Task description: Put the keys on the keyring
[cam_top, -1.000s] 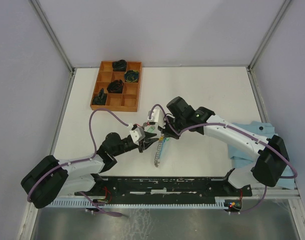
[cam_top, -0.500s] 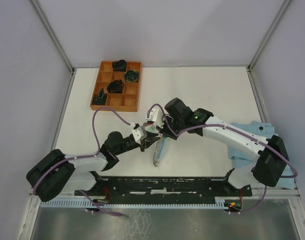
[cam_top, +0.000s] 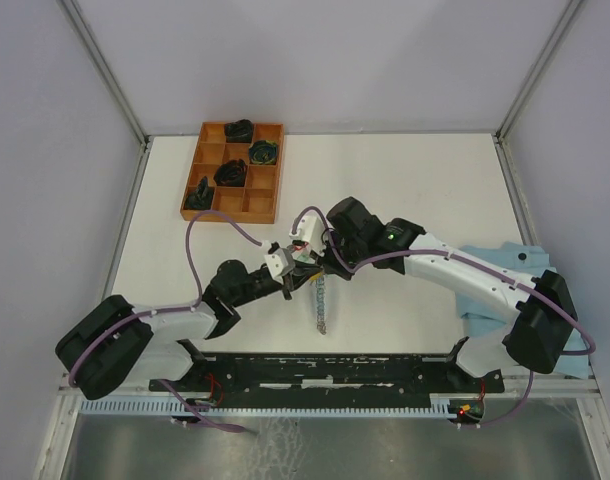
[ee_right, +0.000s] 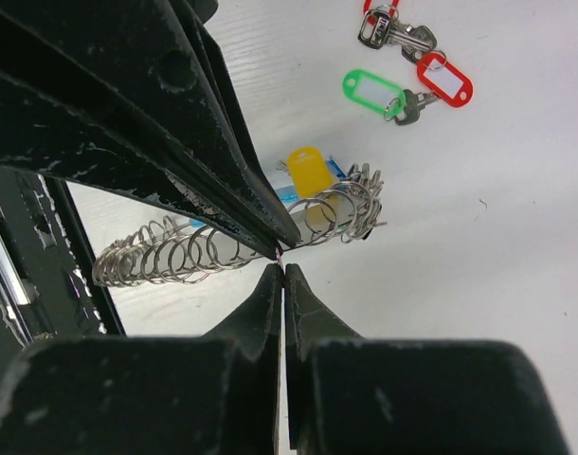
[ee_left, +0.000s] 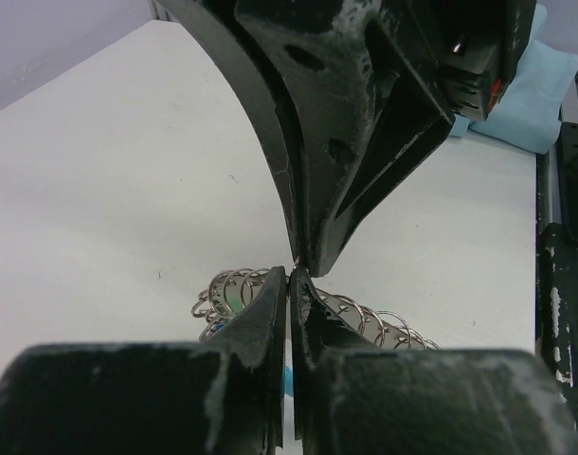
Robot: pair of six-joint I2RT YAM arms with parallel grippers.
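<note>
Meanwhile, the left tool (ee_left: 288, 275) and right tool (ee_right: 281, 270), both closed, stood tip to tip with the coiled silver keyring (ee_right: 161, 258) held up above the white bench (ee_right: 478, 246), a yellow tag (ee_right: 308, 169) among its rings. Keys (ee_right: 376, 93) with green and red tags lay apart nearby.

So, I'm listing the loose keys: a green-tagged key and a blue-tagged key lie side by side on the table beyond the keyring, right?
Not quite. The key next to the green-tagged key is a red-tagged key, not a blue-tagged one. The right wrist view shows them side by side on the table beyond the keyring.
</note>
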